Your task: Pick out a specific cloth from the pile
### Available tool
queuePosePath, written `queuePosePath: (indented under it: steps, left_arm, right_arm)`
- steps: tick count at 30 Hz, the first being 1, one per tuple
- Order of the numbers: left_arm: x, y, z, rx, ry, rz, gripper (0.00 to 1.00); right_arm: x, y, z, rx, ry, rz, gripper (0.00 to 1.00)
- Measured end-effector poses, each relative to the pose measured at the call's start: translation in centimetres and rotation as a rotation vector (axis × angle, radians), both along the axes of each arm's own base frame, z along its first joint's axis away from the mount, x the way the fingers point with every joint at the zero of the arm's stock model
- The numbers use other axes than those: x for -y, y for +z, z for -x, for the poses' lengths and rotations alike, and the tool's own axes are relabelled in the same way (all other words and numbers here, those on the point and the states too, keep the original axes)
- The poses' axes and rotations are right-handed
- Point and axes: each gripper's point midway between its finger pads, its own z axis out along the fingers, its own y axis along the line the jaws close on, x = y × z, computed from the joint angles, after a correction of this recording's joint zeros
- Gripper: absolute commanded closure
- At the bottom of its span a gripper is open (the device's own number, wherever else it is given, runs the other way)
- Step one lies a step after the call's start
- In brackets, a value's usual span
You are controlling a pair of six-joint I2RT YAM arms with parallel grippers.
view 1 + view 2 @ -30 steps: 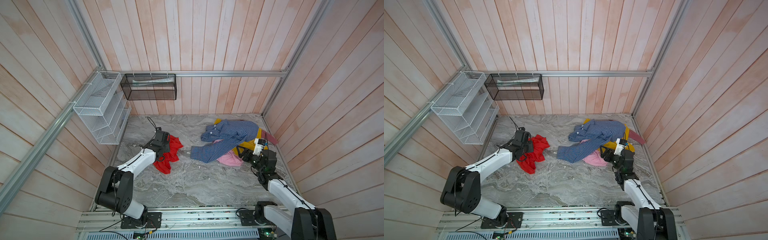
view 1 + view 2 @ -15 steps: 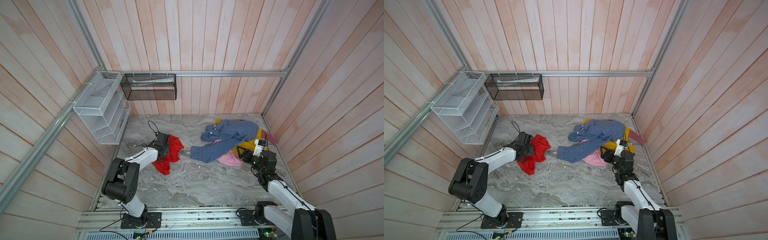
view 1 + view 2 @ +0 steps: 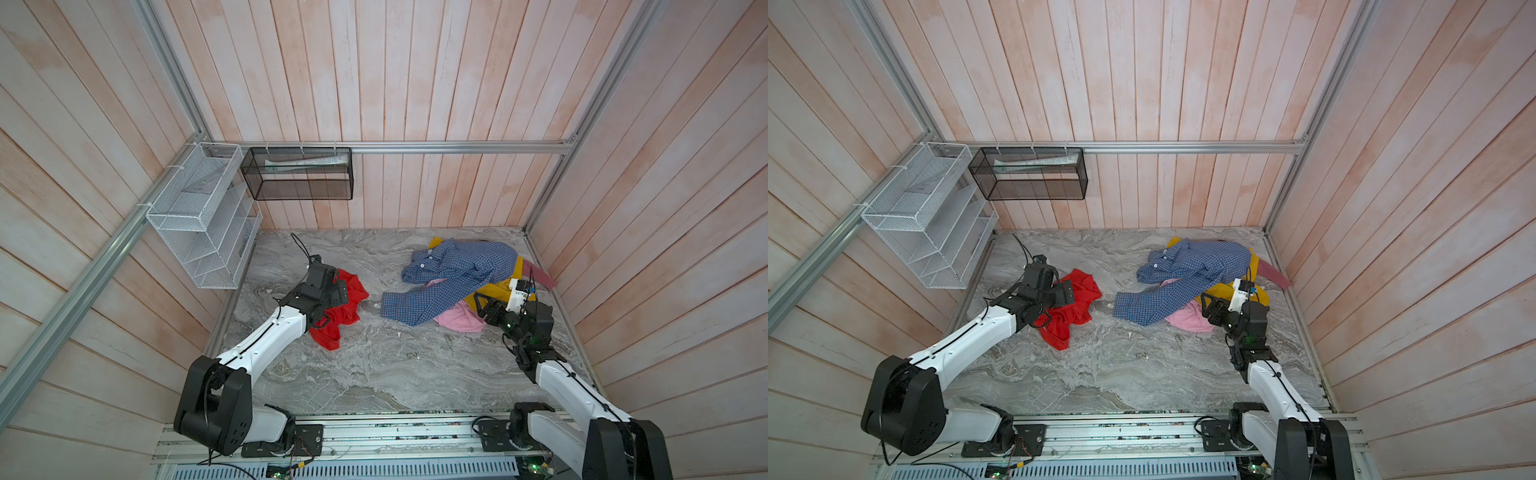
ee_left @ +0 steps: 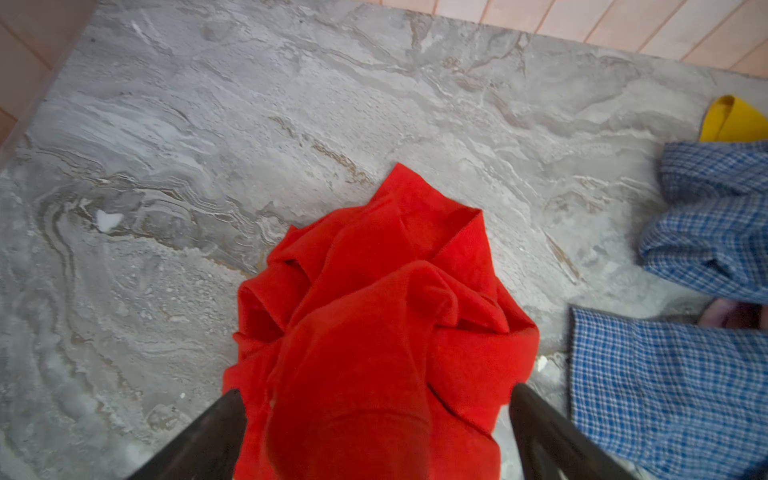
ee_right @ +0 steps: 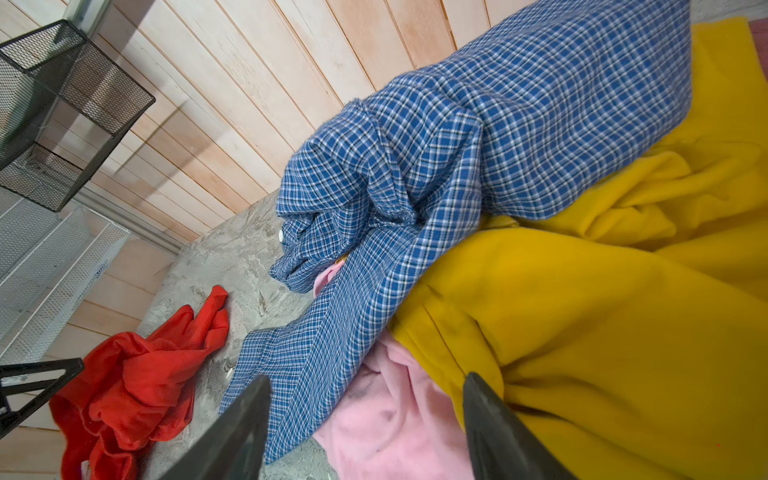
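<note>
now released — red cloth [image 4: 374,291] slack between the wide-spread jaws of the left tool [image 4: 376,392]; right tool [image 5: 366,378] parted as before

Robot lab test cell. Plank walls [image 3: 415,83] on three sides, framed by aluminium rails [image 3: 457,146]; marble-look floor [image 3: 374,374]. White wire rack [image 3: 199,232] and black mesh basket [image 3: 297,174] hang from the rails. Left arm [image 3: 266,345] and right arm [image 3: 569,382] mounted on a front track [image 3: 395,432], wiring bare.
</note>
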Motion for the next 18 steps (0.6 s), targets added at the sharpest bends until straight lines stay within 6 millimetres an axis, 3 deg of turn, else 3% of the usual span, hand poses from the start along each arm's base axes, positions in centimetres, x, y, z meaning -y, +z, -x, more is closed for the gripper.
queuePosePath:
  steps: [5, 12, 14, 18]
  left_arm:
    - [2.0, -3.1, 0.3, -0.085, -0.066, -0.048, 0.00]
    - [1.9, -9.9, -0.1, -0.274, -0.055, -0.176, 0.00]
    - [2.0, -10.9, -0.5, -0.294, -0.049, -0.214, 0.00]
    - [2.4, -10.9, -1.7, -0.275, -0.032, -0.256, 0.00]
  right_arm:
    - [0.0, -0.1, 0.0, -0.005, 0.001, 0.004, 0.27]
    - [0.1, -0.4, 0.3, -0.015, -0.001, 0.019, 0.26]
    - [0.2, -0.3, 0.3, -0.014, -0.002, 0.023, 0.26]
    - [0.3, -0.2, 0.3, -0.010, -0.009, 0.030, 0.26]
